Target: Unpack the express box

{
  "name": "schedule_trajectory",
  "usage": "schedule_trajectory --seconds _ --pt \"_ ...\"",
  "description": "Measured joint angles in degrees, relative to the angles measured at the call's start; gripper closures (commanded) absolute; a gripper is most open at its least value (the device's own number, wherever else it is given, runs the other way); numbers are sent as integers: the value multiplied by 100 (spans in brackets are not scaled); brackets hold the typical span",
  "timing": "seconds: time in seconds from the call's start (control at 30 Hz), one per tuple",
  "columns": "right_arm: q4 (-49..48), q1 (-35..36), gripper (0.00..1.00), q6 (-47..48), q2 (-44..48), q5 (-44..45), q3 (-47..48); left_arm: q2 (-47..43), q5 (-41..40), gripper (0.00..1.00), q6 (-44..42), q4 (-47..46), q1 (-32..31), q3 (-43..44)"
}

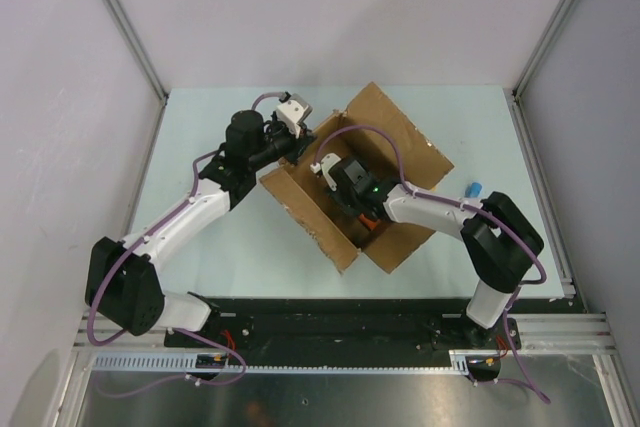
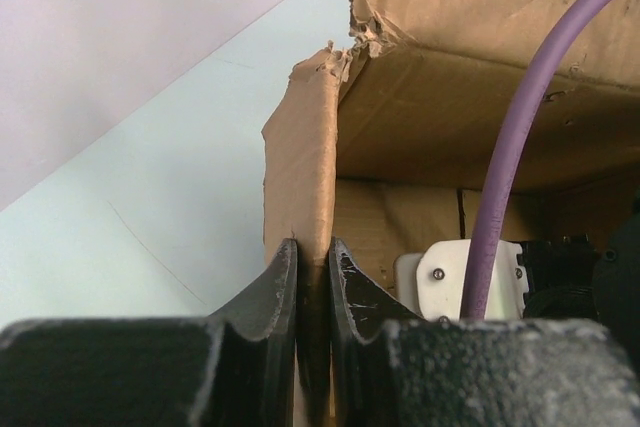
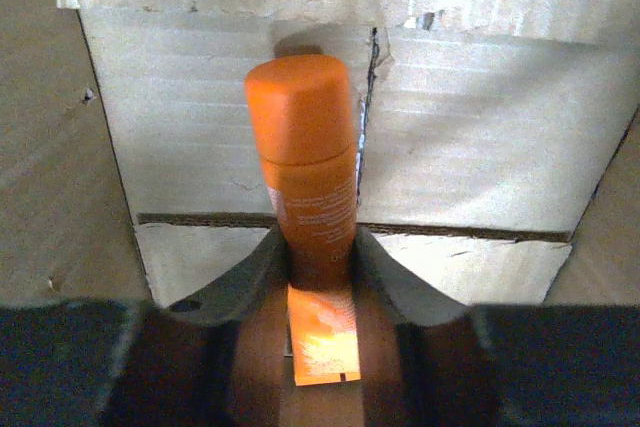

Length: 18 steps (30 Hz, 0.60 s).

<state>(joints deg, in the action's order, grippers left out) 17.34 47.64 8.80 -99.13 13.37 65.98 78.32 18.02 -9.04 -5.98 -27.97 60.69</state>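
Observation:
The express box (image 1: 400, 152) is a brown cardboard box, open, standing skewed in the middle of the table. My left gripper (image 1: 290, 152) is shut on the box's upper left wall (image 2: 305, 177), one finger inside and one outside. My right gripper (image 1: 365, 217) reaches down inside the box and is closing on an orange tube (image 3: 305, 177) with a rounded cap. In the right wrist view the tube stands between my fingers (image 3: 255, 272), cap away from me, above the box's floor (image 3: 480, 187). A bit of orange (image 1: 368, 219) shows in the top view.
A small blue object (image 1: 475, 188) lies on the table right of the box. The right arm's purple cable (image 2: 510, 147) crosses over the box opening. Grey walls with metal posts enclose the pale green table (image 1: 200, 147).

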Motion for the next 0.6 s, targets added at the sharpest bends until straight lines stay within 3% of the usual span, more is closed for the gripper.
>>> schedule_trajectory --seconds 0.2,0.6 --pt "-24 -24 83 -22 -2 -35 0 0 -4 100 0 9 37 -22" --pt "129 -245 83 -170 520 116 -74 7 264 100 188 7 273 -37"
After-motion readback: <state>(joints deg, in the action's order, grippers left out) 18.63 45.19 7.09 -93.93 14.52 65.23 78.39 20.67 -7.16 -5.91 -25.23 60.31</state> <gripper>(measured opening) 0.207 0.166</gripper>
